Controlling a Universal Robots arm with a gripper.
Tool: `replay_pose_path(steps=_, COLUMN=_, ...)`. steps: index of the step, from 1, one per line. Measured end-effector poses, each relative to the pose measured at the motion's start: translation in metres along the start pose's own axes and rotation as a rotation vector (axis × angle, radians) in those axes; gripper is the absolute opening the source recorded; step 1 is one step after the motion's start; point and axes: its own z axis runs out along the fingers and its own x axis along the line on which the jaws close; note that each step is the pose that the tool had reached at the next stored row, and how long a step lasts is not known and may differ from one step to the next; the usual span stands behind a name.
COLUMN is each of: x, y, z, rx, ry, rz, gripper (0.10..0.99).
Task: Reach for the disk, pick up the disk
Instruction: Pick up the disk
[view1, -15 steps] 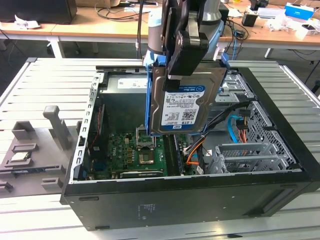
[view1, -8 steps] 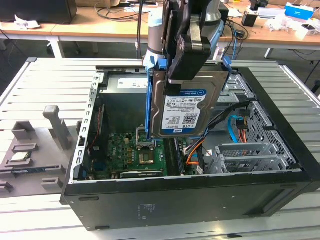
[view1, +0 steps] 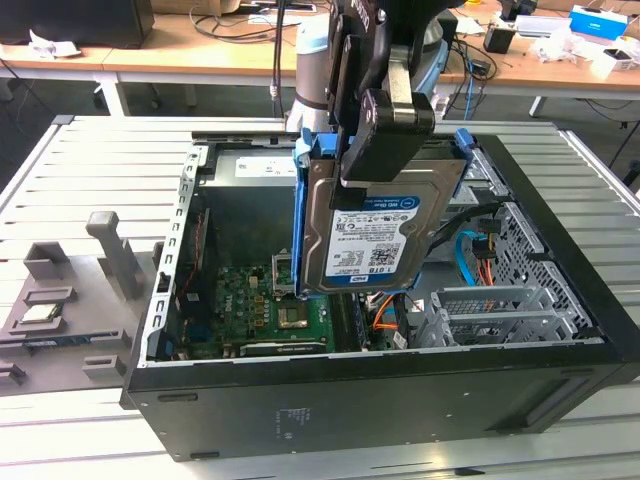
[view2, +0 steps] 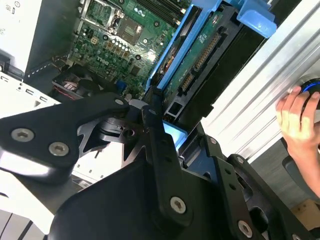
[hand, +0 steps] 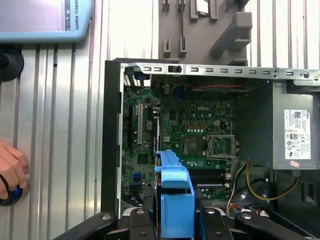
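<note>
**Disk held upright above the open computer case**

In the exterior view the gripper (view1: 385, 150) is clamped on the top edge of the disk (view1: 375, 235), which hangs upright in the air over the open computer case (view1: 330, 400). The disk's labelled face is turned toward the camera, and its blue rails run down both long sides. Its lower edge sits above the green motherboard (view1: 265, 305) on the case floor, clear of it. The drive cage (view1: 500, 310) lies toward the exterior view's right, apart from the disk.

In the second wrist view the black fingers (view2: 155, 125) close on the disk (view2: 200, 55) from either side, with its connector edge and a blue rail in sight. A person's hand (view2: 300, 122) rests on a round button on the ribbed table (view2: 260, 90).

In the first wrist view the blue rail of the disk (hand: 175, 195) stands between the fingers, over the motherboard (hand: 180, 130). A grey fixture block (view1: 60, 300) sits on the table toward the exterior view's left.
</note>
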Motion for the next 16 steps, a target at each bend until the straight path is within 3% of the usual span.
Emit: replay_pose_path(steps=16, x=0.0226, y=0.0005, z=-0.0008, rx=0.0, ry=-0.0001, rz=0.0, gripper=0.369)
